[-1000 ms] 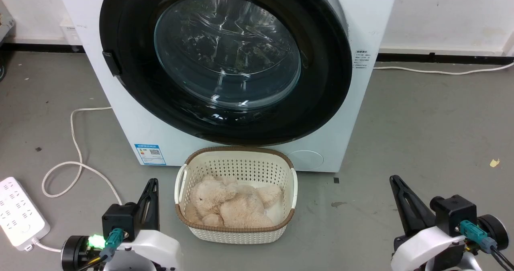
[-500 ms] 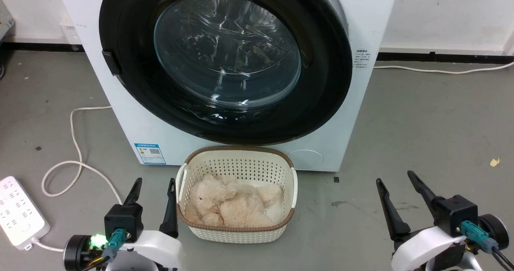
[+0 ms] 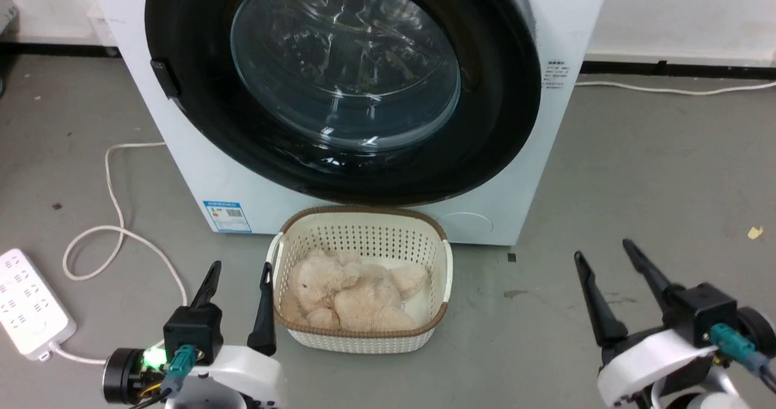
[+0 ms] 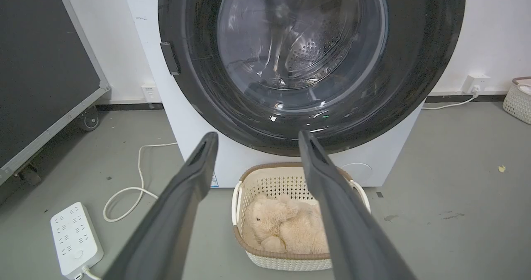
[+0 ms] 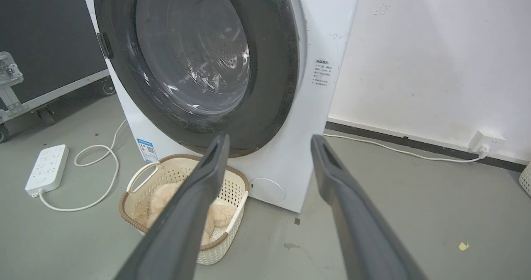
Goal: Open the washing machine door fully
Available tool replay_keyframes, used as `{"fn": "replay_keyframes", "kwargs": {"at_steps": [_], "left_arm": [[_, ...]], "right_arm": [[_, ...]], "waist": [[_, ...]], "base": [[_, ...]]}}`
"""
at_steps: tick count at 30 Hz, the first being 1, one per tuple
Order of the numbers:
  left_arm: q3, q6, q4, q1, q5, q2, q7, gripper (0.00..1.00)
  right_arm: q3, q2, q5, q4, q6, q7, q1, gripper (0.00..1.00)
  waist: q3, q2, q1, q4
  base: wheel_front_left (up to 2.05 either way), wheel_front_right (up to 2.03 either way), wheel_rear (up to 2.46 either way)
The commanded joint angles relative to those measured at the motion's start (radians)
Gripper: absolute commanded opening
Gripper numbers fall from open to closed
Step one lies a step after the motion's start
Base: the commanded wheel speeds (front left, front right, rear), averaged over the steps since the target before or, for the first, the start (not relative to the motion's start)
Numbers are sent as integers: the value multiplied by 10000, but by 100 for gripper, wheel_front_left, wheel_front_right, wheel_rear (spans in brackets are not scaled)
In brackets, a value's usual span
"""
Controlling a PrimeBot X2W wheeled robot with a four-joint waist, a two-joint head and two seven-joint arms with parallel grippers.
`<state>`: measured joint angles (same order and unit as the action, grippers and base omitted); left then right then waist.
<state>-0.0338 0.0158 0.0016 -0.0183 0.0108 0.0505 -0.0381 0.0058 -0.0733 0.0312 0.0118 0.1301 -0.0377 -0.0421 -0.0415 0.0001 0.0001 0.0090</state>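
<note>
The washing machine (image 3: 200, 172) is a white box in the head view, and its door (image 3: 497, 106) lies shut against the front. The door is a glossy black ring around a bulging glass window, with a small black tab (image 3: 163, 79) on its left edge. My left gripper (image 3: 239, 268) stands open low on the left, empty, well short of the door. My right gripper (image 3: 603, 249) stands open low on the right, also empty. The left wrist view looks between the open left gripper (image 4: 257, 134) at the door (image 4: 419, 76). In the right wrist view the right gripper (image 5: 270, 137) frames the door's lower rim (image 5: 274, 97).
A cream perforated basket (image 3: 364, 222) holding a beige plush toy (image 3: 351, 291) sits on the floor right below the door, next to my left fingers. A white power strip (image 3: 30, 303) and looped cable (image 3: 115, 227) lie left. A black wheeled case (image 4: 45, 76) stands further left.
Both grippers have gone from shut to open. The head camera has shifted a little, so the machine sits slightly higher in the picture. The door has not moved.
</note>
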Motion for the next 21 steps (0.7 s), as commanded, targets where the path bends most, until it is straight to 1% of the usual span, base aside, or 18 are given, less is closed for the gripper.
{"fn": "replay_keyframes", "kwargs": {"at_steps": [1, 9, 16, 17, 18, 19, 21], "left_arm": [[-71, 56, -87, -141, 28, 0, -118, 100], [-242, 141, -201, -294, -3, 1, -286, 100], [-400, 228, -308, -431, -2, 1, -431, 100], [-422, 242, -321, -451, -3, 1, -452, 100], [-442, 256, -335, -469, -3, 0, -473, 100], [-462, 269, -349, -487, -3, 0, -494, 100], [-500, 294, -377, -520, -6, 1, -536, 100]], "right_arm": [[11, -134, 170, 78, 1, -125, -281, 100], [2, -518, 764, -46, 2, -235, -1001, 100], [-184, -748, 1617, -224, 2, -192, -1781, 100], [-221, -763, 1773, -268, 2, -163, -1898, 90], [-273, -775, 1924, -320, 2, -139, -2020, 35], [-323, -785, 2078, -376, 2, -109, -2143, 0], [-402, -806, 2393, -486, 2, -31, -2396, 0]], "waist": [[-95, -1, -1, 38], [-485, -1, -1, 183], [-830, -1, -1, 352], [-876, -1, -1, 374], [-920, -1, -1, 395], [-963, -1, -1, 415], [-1050, -1, -1, 453]], "base": [[0, 0, 0], [0, 0, 0], [0, 0, 0], [0, 0, 0], [0, 0, 0], [0, 0, 0], [0, 0, 0]]}}
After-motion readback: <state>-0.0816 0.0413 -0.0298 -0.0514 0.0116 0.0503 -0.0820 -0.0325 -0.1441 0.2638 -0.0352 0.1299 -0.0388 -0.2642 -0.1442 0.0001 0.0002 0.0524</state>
